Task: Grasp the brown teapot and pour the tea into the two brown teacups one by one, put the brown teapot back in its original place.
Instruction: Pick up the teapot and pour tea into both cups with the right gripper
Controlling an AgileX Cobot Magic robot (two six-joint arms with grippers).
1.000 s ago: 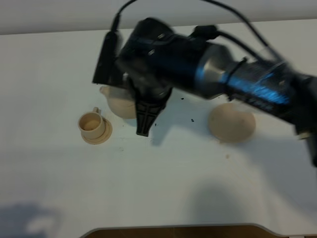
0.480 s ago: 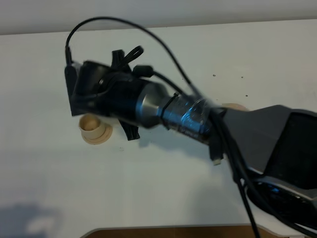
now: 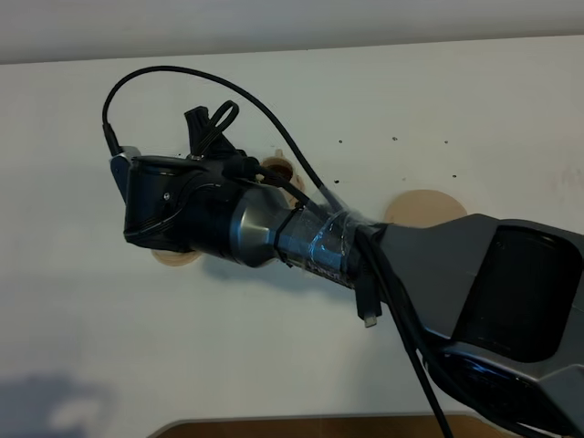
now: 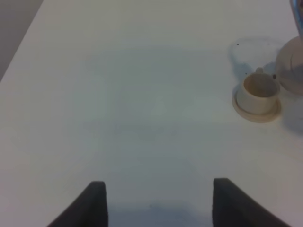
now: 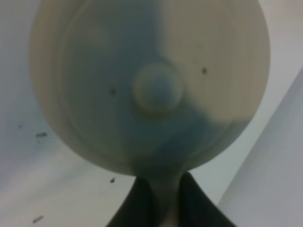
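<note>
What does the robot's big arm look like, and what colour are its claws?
The right arm is chunky: a black boxy head, a shiny silver ring, bluish glossy tape, then a big grey block. Thin black cables loop over it. The left claw and right claw both have dark, blunt fingers.

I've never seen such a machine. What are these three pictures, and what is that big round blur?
A robot with two arms, each ending in a two-fingered gripper. One camera looks down on a white table; the dark bulk is the right arm reaching across. The other two sit on the wrists. The blur is a tan teapot from above: the right gripper pinches its handle. The wide saucer stands bare. The left gripper is open and empty, facing a small teacup on its saucer. A second teacup peeks out behind the cables.
</note>
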